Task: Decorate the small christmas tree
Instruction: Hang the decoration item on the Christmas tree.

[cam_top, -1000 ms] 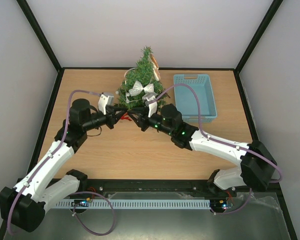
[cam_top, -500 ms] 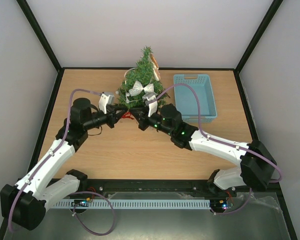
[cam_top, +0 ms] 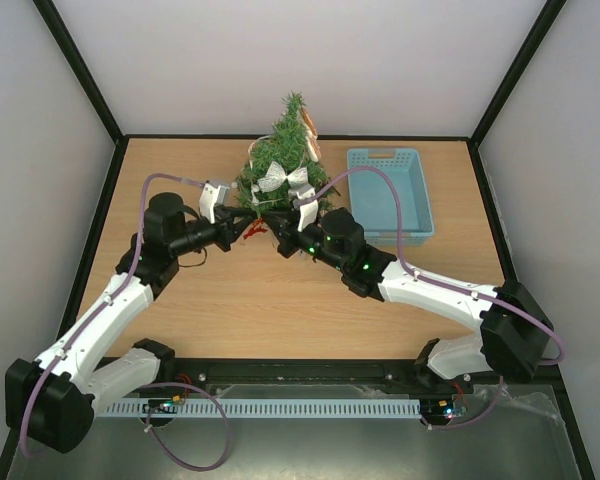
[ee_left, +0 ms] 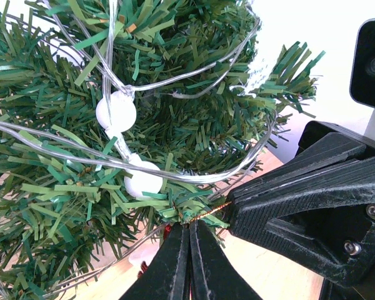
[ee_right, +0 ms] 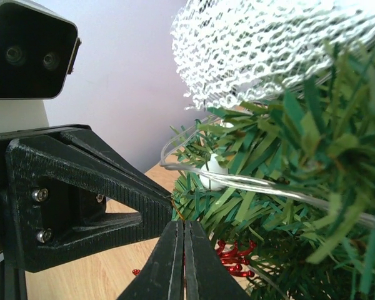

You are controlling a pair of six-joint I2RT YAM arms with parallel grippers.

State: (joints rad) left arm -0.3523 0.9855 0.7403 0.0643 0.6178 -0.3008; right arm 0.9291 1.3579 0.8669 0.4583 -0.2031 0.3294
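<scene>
Nearest me, both arms reach forward from the near edge over the pale wooden tabletop [cam_top: 235, 305] and converge on one spot. The left claw [ee_left: 189, 237] is pressed fully closed, its black tips meeting at the end of a low front branch. The right claw [ee_right: 183, 240] is closed the same way and comes at that branch from the opposite side, so the two sit almost tip to tip. A thin gold thread [ee_left: 206, 214] runs from the left tips toward the right claw, and a red tinselly ornament [ee_right: 234, 256] hangs just below. My guess is that they are working the thread's loop over the branch, one steadying while the other places it. The wrist views are too tight for me to say whether either claw actually pinches the thread.

Just past the tips stands the small christmas tree [cam_top: 280, 160], a conical miniature fir of dark green bristly plastic, upright in the middle of the tabletop's far half. A clear light string with round white beads [ee_left: 115, 112] winds through it. A silver mesh bow [cam_top: 285, 178] sits on its front and a tan ornament [cam_top: 311, 127] hangs near the top, which would explain aiming low.

Just beside the tree, to its right, lies a light blue plastic basket [cam_top: 388, 195]. I see nothing in it.
</scene>
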